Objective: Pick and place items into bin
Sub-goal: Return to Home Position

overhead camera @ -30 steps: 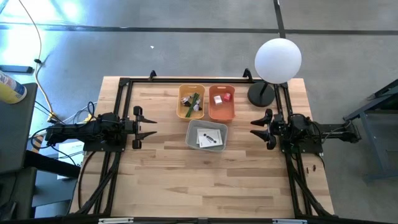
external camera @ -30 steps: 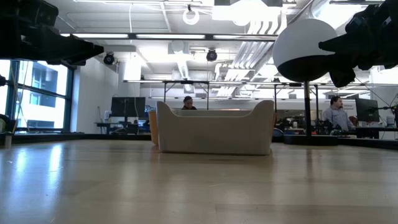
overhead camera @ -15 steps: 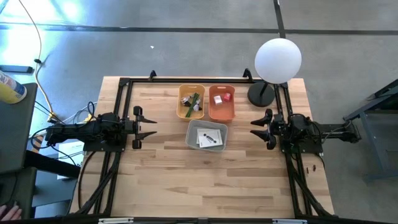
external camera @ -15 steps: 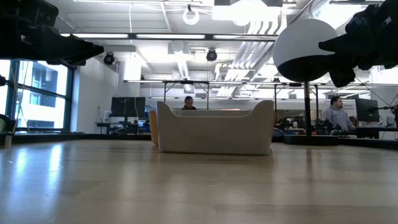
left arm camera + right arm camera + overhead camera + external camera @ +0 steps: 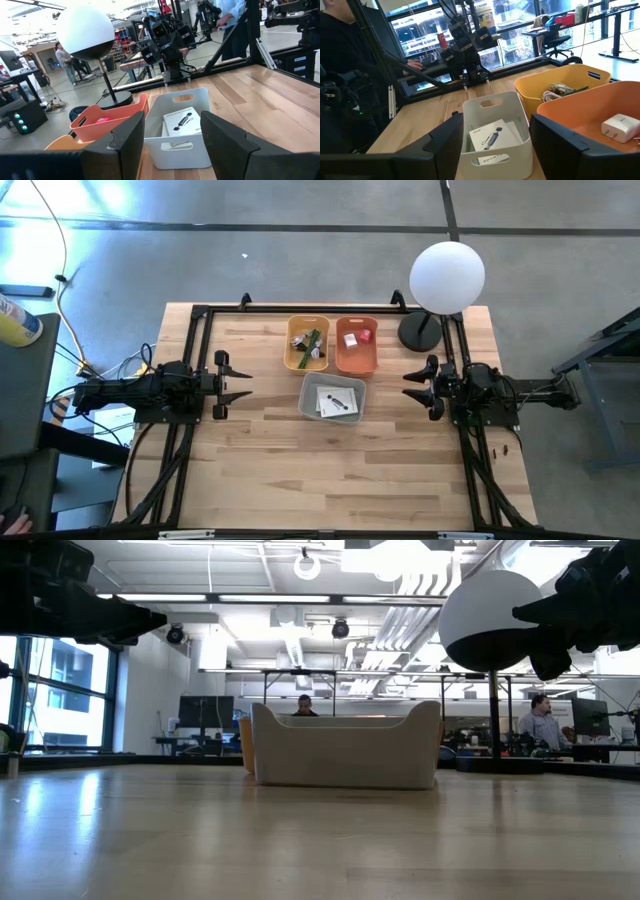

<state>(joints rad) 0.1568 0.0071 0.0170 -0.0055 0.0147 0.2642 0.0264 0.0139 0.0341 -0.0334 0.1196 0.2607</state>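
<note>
Your left gripper [image 5: 238,385] sits at the left middle of the overhead view, pointing toward the centre of the table [image 5: 260,470]. Its fingers stand wide apart and hold nothing. Your right gripper [image 5: 412,385] faces it from the right middle, also spread wide and empty. Both are well apart from the bins.

Between them, just below the frame's centre, the gray bin [image 5: 304,402] holds the two white packets [image 5: 338,401]. They lie flat and overlapping, with their dark marks up. Each wrist view shows them through the gap between that arm's own fingers.

Just above the gray bin, two more bins stand side by side. The yellow bin [image 5: 291,345] on the left holds the green-handled tool [image 5: 311,339] and some small silver and dark bits. The orange bin [image 5: 341,358] on the right holds a red cube [image 5: 366,335] and a white block [image 5: 351,339]. A lamp [image 5: 448,276] with a white globe stands at the table's upper right corner.
</note>
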